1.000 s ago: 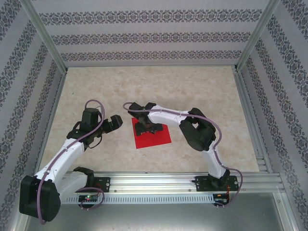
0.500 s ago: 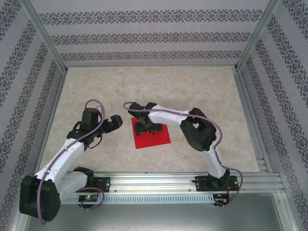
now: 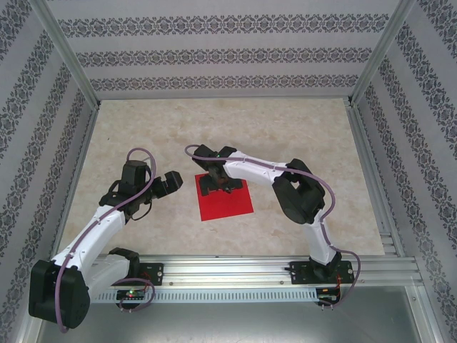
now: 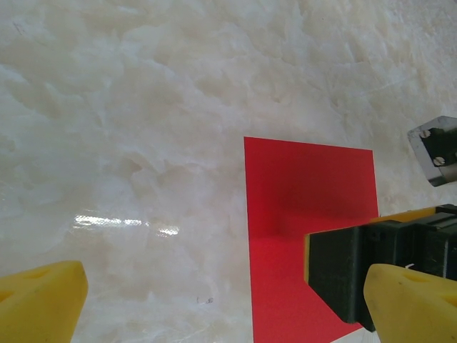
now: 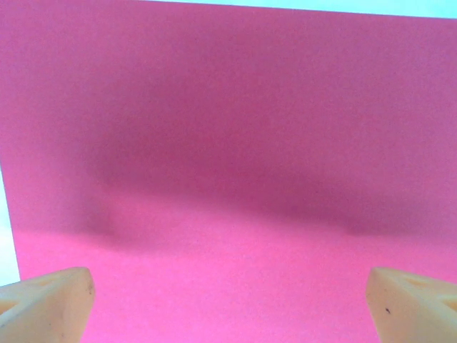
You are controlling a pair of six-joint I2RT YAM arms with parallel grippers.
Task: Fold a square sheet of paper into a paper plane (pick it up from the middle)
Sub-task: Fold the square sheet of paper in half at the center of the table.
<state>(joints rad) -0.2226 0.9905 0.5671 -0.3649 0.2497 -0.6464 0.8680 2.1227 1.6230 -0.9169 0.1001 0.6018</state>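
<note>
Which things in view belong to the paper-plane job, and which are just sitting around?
Job:
- square sheet of paper, red, flat, unfolded
- right tool, open over the sheet's far part
- left tool, open, left of the sheet

Not part of it:
- table
- patterned walls
- aluminium rail

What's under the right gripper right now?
The square sheet of paper lies flat below the open right gripper. The table directly beneath the sheet is covered, so it cannot be seen.
</note>
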